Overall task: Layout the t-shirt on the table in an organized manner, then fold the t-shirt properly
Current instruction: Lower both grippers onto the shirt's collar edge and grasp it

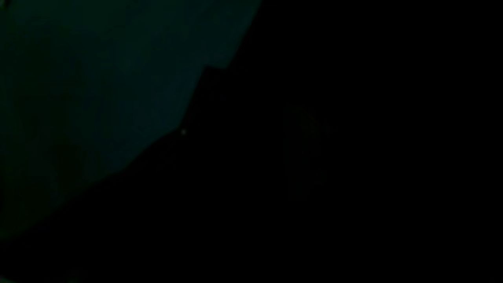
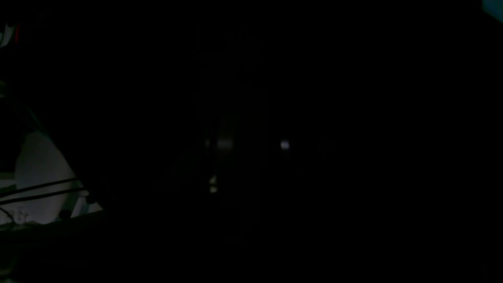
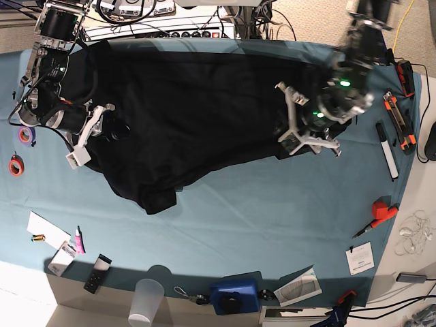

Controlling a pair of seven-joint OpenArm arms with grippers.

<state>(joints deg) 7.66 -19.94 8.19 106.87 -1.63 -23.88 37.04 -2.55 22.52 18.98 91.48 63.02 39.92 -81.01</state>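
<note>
Base view shows the shirt point(image 3: 197, 102) as a broad black spread over the upper part of the teal table point(image 3: 238, 211), its lower edge slanting and uneven, with a crumpled flap jutting toward the lower left.

The left gripper point(image 3: 303, 126) is at the shirt's lower right edge, its jaws spread apart and released; whether they touch the cloth cannot be told. The right gripper point(image 3: 95, 133) is over the shirt's left part; I cannot tell whether its jaws are clenched, released or grasping cloth.

Near the table's lower right, a white card point(image 3: 360, 258) carries faint print too small to read. A white packet point(image 3: 298, 287) has markings that are likewise illegible, and the blue box point(image 3: 234, 296) beside it shows no readable brand at this size. A black remote point(image 3: 97, 274) is at lower left, between a white box point(image 3: 62, 259) and a clear cup point(image 3: 146, 302).

Along the left edge are a purple roll point(image 3: 26, 135) and, below it, a red roll point(image 3: 16, 164). At right, a marker point(image 3: 387, 150) is just beside an orange-and-black tool point(image 3: 399, 121). Both wrist views are very dark.
</note>
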